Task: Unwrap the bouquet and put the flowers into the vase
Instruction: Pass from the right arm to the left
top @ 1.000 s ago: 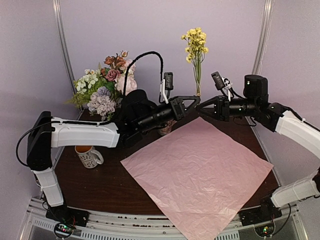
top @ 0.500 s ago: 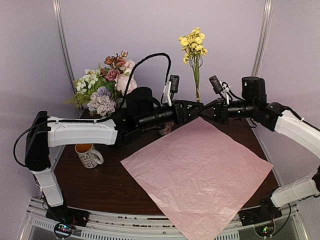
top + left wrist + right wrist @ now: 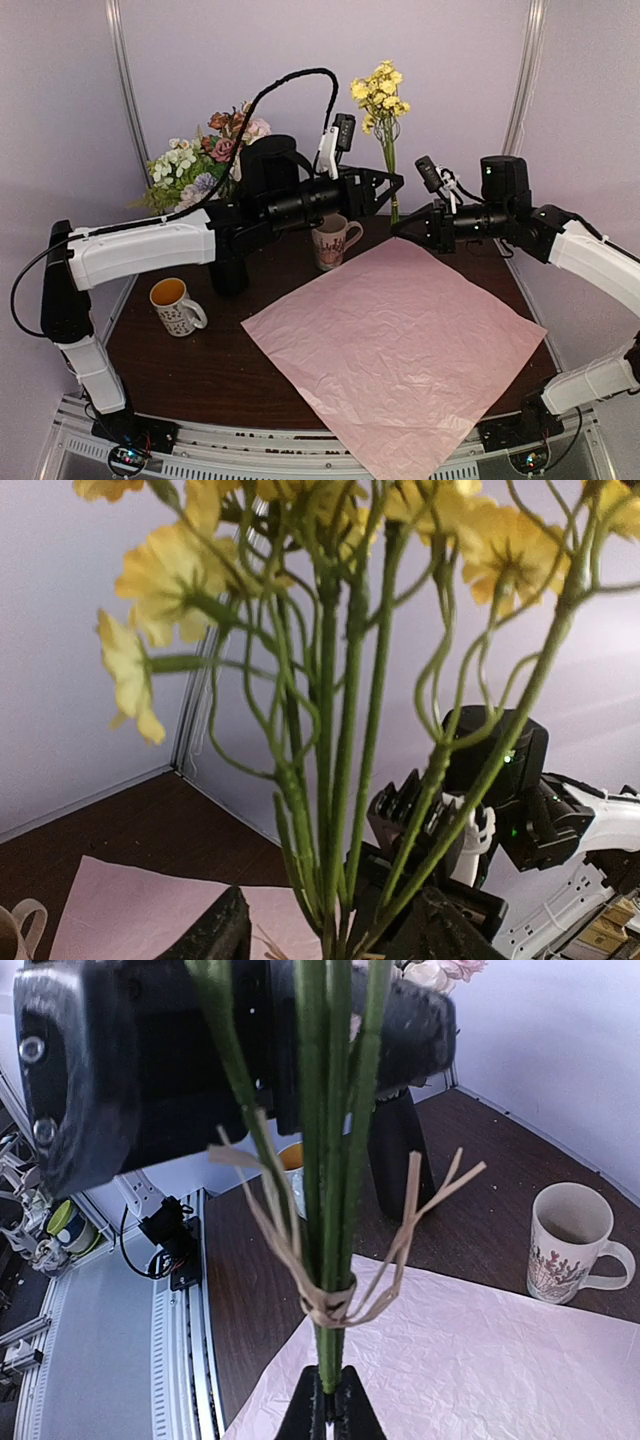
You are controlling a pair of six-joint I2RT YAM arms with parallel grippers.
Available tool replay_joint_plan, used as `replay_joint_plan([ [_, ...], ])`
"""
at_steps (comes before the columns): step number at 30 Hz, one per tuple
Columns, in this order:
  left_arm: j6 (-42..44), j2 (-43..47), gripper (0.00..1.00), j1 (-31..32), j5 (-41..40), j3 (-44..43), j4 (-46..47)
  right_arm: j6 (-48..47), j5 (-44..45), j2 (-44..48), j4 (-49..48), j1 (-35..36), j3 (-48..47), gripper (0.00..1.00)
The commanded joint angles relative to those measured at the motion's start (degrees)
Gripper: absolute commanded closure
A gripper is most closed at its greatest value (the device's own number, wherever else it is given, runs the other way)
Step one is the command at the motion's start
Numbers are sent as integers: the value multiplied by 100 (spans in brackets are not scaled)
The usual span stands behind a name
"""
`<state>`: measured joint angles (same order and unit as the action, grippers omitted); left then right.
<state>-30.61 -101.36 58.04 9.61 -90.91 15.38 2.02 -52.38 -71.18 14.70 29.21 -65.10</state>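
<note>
A bunch of small yellow flowers [image 3: 378, 92] stands upright over the table's far side, its green stems [image 3: 330, 1110] tied with a tan strand [image 3: 335, 1302]. My right gripper [image 3: 402, 228] [image 3: 330, 1405] is shut on the stem ends. My left gripper [image 3: 393, 186] [image 3: 330, 935] is open higher up, its jaws on either side of the stems without touching them. The other flowers [image 3: 205, 165], pink, white and lavender, stand in the black vase [image 3: 228, 272] at the back left, half hidden by my left arm. The lilac-pink paper [image 3: 395, 340] lies flat and unwrapped.
A cream patterned mug [image 3: 333, 240] [image 3: 570, 1240] stands just left of the paper's far corner, under my left forearm. An orange-lined mug [image 3: 175, 305] sits at the near left. Metal posts and pale walls close the back and sides.
My left gripper has opened off the stems and risen, uncovering the cream mug. My right gripper has shut on the stem ends. The yellow bunch has shifted slightly left.
</note>
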Motion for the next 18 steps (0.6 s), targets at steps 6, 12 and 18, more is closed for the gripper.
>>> replay_joint_plan([
  [6,-156,-273,49,-275,522,-739,-311,-370,219,75,249,137,48,100],
  [12,-238,-381,66,-317,774,-814,-278,-430,238,48,262,157,59,100],
  [18,-310,-413,78,-353,931,-801,-172,-466,256,8,295,181,24,100],
])
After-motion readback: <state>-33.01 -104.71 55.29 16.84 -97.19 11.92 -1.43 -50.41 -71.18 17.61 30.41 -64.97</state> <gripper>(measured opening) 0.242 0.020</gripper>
